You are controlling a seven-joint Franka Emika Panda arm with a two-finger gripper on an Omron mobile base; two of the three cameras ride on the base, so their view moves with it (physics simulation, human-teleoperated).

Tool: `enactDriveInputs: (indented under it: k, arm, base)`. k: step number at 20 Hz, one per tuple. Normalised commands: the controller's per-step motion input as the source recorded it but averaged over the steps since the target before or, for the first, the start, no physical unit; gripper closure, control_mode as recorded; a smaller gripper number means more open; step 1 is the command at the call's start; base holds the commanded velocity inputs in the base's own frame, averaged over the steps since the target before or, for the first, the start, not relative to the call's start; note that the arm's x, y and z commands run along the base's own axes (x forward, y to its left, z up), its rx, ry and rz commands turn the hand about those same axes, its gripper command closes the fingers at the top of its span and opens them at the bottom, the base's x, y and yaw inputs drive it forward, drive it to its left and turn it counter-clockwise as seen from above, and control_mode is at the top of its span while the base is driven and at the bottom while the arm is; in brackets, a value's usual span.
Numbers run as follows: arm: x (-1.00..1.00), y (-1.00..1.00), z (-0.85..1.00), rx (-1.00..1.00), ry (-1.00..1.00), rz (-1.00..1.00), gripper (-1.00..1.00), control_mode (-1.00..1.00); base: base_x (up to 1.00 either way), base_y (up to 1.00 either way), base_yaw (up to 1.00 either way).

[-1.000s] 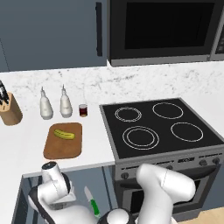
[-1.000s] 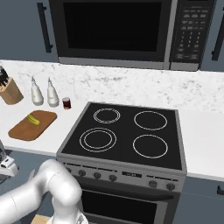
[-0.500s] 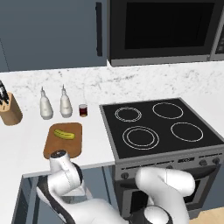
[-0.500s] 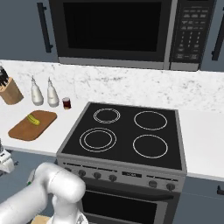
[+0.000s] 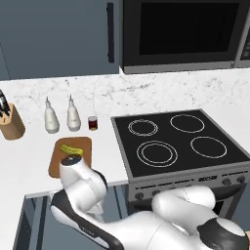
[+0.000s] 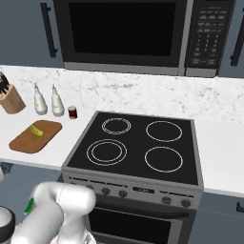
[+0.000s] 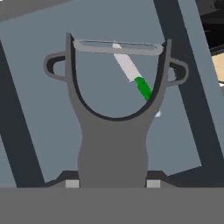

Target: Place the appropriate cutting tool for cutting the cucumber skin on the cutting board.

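The dull grey metal peeler with its forked head sits pinched between the fingertips of the gripper, above the drawer where the green-handled white-bladed knife lies. Over the last second the arm has swung upward toward the counter (peeler lifted clear, I judge). The flat brown wooden cutting board with the small yellow-green cucumber awaits it.

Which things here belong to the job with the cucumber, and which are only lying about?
For the job:
peeler, held in the gripper
cucumber, on the cutting board
cutting board

Just lying about:
green-handled knife
knife block
two white bottles
small dark jar
stove
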Motion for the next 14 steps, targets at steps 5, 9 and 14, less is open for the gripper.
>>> enactDriveInputs:
  k: [5, 9, 14]
  arm:
    - [-0.11, -0.13, 1.00, 0.00, -0.24, -0.13, 1.00, -1.00]
    - [0.01, -0.04, 1.00, 0.00, -0.30, -0.13, 1.00, -1.00]
    - [0.27, 0.00, 0.94, 0.00, -0.22, -0.11, 1.00, -1.00]
  base:
    - [0.00, 0.00, 0.00]
    - [0.00, 0.00, 0.00]
    - [0.00, 0.00, 0.00]
